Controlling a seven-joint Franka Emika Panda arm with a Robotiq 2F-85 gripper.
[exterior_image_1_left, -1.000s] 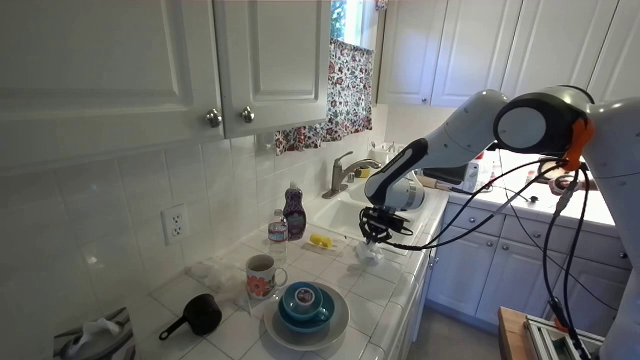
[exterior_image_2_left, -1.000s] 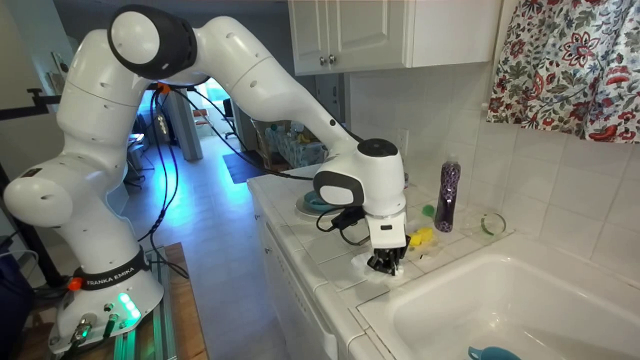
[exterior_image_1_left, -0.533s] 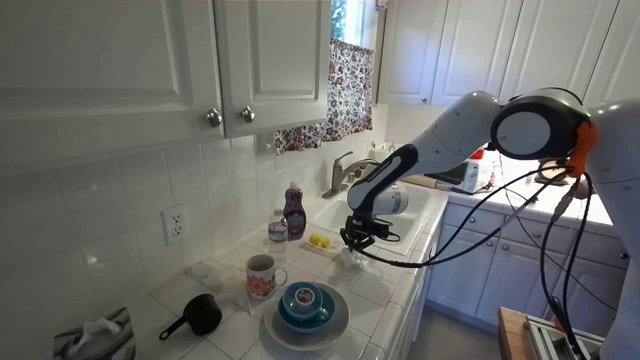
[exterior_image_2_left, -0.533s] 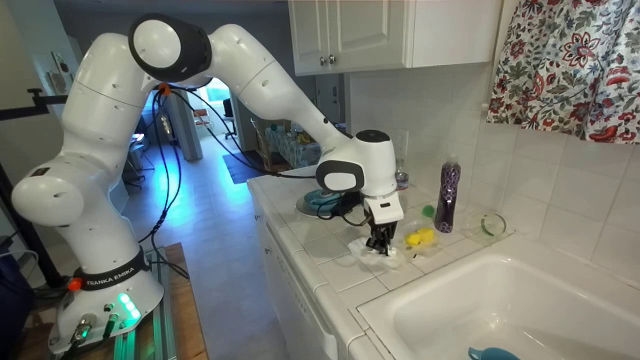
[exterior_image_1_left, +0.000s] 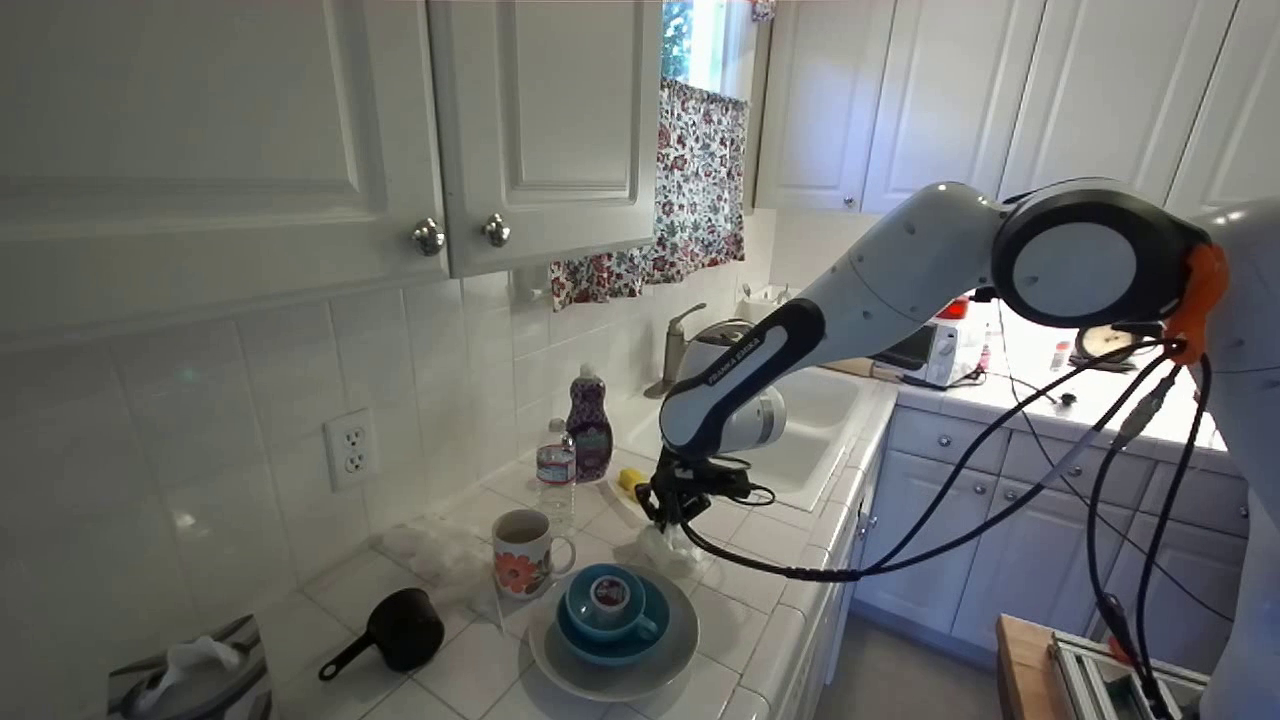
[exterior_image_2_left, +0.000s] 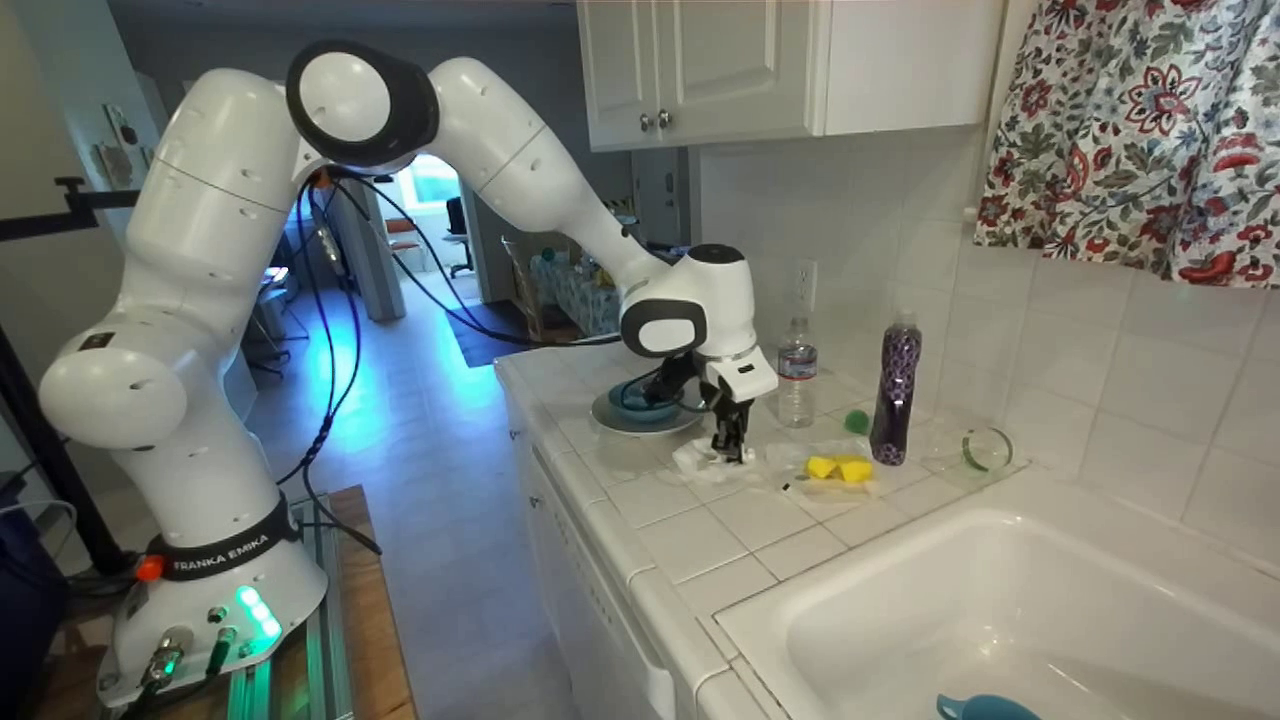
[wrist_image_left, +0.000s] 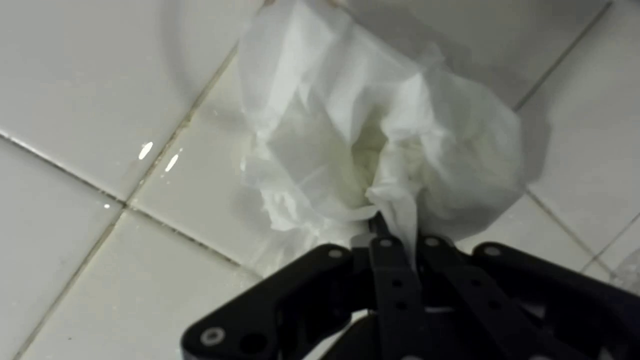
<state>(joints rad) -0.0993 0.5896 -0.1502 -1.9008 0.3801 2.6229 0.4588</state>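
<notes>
My gripper (wrist_image_left: 407, 235) is shut on a crumpled white paper towel (wrist_image_left: 320, 130), with a fold pinched between its black fingers. The towel lies bunched against the white tiled counter (wrist_image_left: 75, 75). In both exterior views the gripper (exterior_image_1_left: 660, 515) (exterior_image_2_left: 730, 448) points down and presses near the towel (exterior_image_1_left: 672, 553) (exterior_image_2_left: 694, 460). A yellow sponge (exterior_image_2_left: 840, 468) is close by, toward the wall, and partly hidden behind the gripper in an exterior view (exterior_image_1_left: 630, 479). A plate (exterior_image_1_left: 685, 650) with a blue bowl and a blue cup (exterior_image_1_left: 605, 600) stands near the towel. Bright wet-looking spots show on the tiles.
A flowered mug (exterior_image_1_left: 520, 560), a water bottle (exterior_image_1_left: 556, 470) and a purple soap bottle (exterior_image_2_left: 895, 390) stand along the wall side. A black pot (exterior_image_1_left: 405, 630) sits farther along the counter. The sink (exterior_image_2_left: 900, 590) holds a blue cup (exterior_image_2_left: 985, 708). Cabinets (exterior_image_1_left: 550, 130) hang above.
The gripper has slid along the counter away from the sink toward the plate, dragging the towel with it. The water bottle has come into fuller view. The gripper has stayed low.
</notes>
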